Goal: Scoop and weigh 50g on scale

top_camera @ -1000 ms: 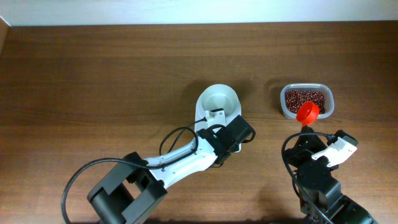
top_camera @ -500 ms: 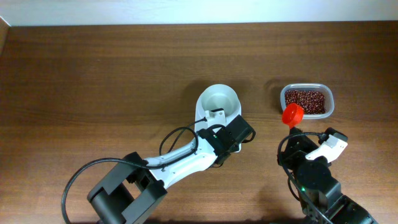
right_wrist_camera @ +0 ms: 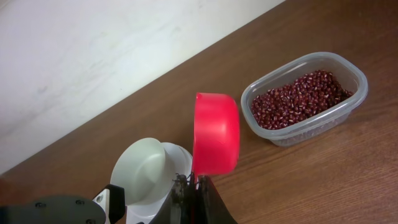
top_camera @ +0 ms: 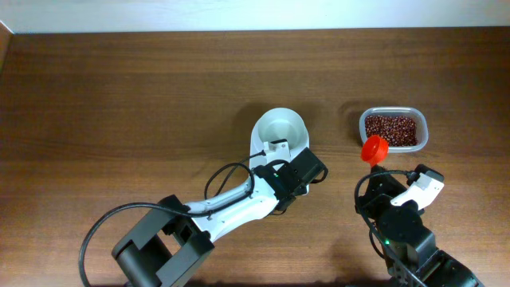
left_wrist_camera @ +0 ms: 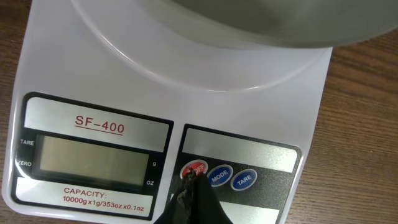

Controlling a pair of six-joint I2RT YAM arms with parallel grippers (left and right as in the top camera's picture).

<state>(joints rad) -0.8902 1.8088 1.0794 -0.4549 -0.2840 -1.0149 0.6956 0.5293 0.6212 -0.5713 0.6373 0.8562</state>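
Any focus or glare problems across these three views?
Left wrist: scale lettering sharp, bowl above it out of focus, display free of glare. Right wrist: red scoop and bean tub crisp, wall behind bright. Overhead: sharp, evenly lit.

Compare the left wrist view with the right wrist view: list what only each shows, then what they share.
Only left wrist: the front panel of the scale, with its blank display, SF-400 label, red button and blue buttons, and the left gripper, jaws shut, tip at the red button.
Only right wrist: the right gripper, jaws shut on a red scoop, the tub of red beans, and the pale wall.
Both: the white bowl and the wooden table.
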